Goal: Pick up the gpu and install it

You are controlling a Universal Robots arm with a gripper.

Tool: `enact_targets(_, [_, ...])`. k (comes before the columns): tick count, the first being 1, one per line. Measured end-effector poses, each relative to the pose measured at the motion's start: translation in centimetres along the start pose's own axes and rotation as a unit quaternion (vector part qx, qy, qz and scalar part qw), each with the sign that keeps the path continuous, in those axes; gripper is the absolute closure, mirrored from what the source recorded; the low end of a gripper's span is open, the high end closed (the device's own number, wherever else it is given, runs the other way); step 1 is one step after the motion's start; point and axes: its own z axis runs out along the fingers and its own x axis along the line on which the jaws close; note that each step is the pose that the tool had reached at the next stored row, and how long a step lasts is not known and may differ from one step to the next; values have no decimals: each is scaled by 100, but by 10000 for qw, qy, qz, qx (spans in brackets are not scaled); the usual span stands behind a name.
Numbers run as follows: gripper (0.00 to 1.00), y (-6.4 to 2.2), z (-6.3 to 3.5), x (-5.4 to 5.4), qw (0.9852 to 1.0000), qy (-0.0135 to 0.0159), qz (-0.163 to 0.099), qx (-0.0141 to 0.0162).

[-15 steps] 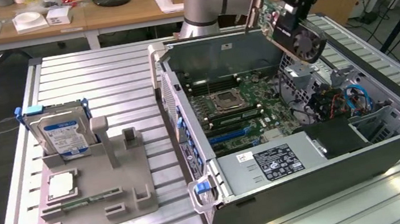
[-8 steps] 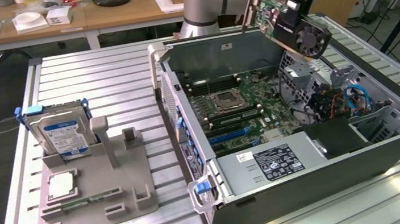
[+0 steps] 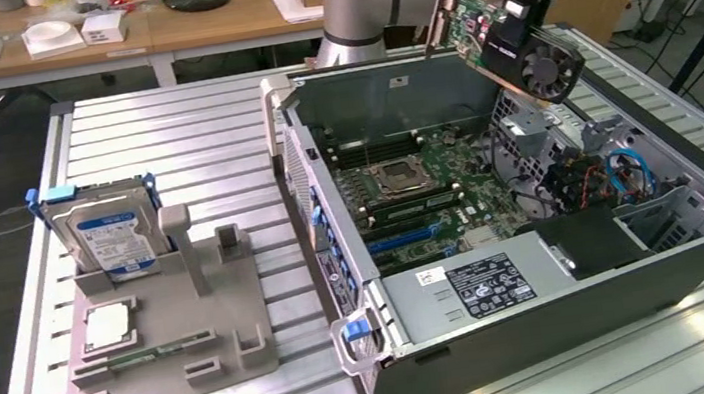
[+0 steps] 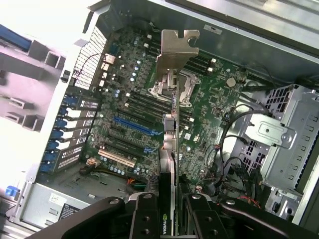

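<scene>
gpu place: in the air above the case's [image 3: 544,335] open side, the gpu [image 3: 510,37] near the far rim on the exterior view's right; clear of the case, touching nothing but the gripper.
gpu pose: tilted, with the fan [image 3: 552,65] turned outward from the case's far wall; edge-on in the wrist view, with the bracket [image 4: 178,47] at the end farthest from the gripper, pointing across the case toward its far wall.
Weight: probably light; a thin card with a small cooler.
Stiffness: rigid board, no sag visible along its length.
Fragility: judged delicate; exposed components, fan blades and edge contacts likely to suffer from knocks or twisting against the case.
Slip: smooth flat faces, so some risk of the card pivoting in a narrow pinch.
Best hold: across the two flat faces near the end opposite the bracket, clear of the fan and contact edge; matches the present hold as far as can be seen.
Gripper: partly closed, the gripper [image 4: 172,200] having one finger on each face of the card and no gap visible between fingers and card.
Gripper contact: gpu only; well above the motherboard.
Outside the case: hard drive [image 3: 113,241] upright in a grey holder [image 3: 170,355], beside the case on the exterior view's left, untouched.
</scene>
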Motion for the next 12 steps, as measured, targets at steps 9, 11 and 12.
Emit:
enact_targets(9, [74,-1,0,-1,9999,6,-151,7])
enact_targets(11, [74,-1,-1,-1,9996,13,-289,15])
enact_targets(12, [74,0,0,-1,9993,17,-363,18])
